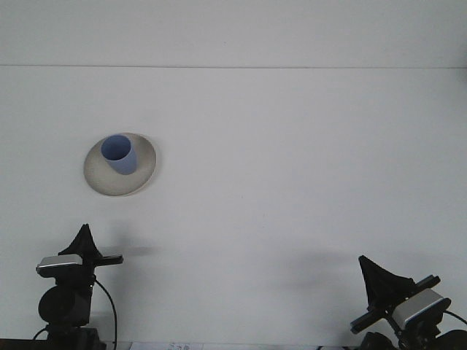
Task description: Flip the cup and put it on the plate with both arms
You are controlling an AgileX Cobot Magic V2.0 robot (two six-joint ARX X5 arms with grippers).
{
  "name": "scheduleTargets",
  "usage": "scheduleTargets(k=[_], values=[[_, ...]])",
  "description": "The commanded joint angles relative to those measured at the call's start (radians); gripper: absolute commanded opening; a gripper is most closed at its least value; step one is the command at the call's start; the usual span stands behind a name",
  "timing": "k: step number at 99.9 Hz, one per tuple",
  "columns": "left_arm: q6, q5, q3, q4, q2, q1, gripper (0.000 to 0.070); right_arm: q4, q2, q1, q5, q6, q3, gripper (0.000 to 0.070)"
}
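Cup point(119, 154), blue and mouth-up, stands on the pale plate point(120, 165) at the left of the frame, slightly toward the plate's upper left. It looks like light, stiff plastic with a smooth wall, likely slippery, so a hold across the wall just below the rim seems safest. Both arms sit low at the bottom edge, well apart from cup and plate. Left claw point(84, 235) and right claw point(367, 267) each show as one dark point, apparently closed, holding and touching nothing. White table point(292, 160) carries nothing else.
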Motion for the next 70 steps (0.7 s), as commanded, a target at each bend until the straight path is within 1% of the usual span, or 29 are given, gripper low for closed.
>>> scheduleTargets(k=[1, 13, 18, 24, 28, 38, 46, 50, 56, 70], values=[[-0.005, -0.002, -0.019, 0.014, -0.001, 0.002, 0.0015, 0.052, 0.003, -0.049, 0.0, -0.043, -0.016, 0.0007], [-0.005, -0.002, -0.019, 0.014, -0.001, 0.002, 0.0015, 0.213, 0.003, -0.233, -0.011, -0.125, -0.118, 0.0007], [-0.005, -0.002, -0.019, 0.014, -0.001, 0.002, 0.0015, 0.277, 0.002, -0.324, -0.04, -0.155, -0.177, 0.0007], [-0.005, -0.002, -0.019, 0.014, -0.002, 0.002, 0.0015, 0.351, 0.002, -0.433, -0.115, -0.16, -0.249, 0.0007], [-0.005, -0.002, -0.019, 0.014, -0.001, 0.002, 0.0015, 0.417, 0.002, -0.512, -0.187, -0.159, -0.307, 0.0007], [-0.005, -0.002, -0.019, 0.014, -0.002, 0.002, 0.0015, 0.574, 0.001, -0.648, -0.328, -0.144, -0.429, 0.0007], [-0.005, -0.002, -0.019, 0.014, -0.002, 0.002, 0.0015, 0.653, -0.013, -0.732, -0.407, -0.119, -0.51, 0.0007], [-0.005, -0.002, -0.019, 0.014, -0.001, 0.002, 0.0015, 0.671, -0.015, -0.763, -0.422, -0.101, -0.537, 0.0007], [-0.005, -0.002, -0.019, 0.014, -0.001, 0.002, 0.0015, 0.681, -0.015, -0.798, -0.421, -0.077, -0.57, 0.0007], [-0.005, -0.002, -0.019, 0.014, -0.001, 0.002, 0.0015, 0.687, -0.015, -0.848, -0.421, -0.065, -0.621, 0.0007]])
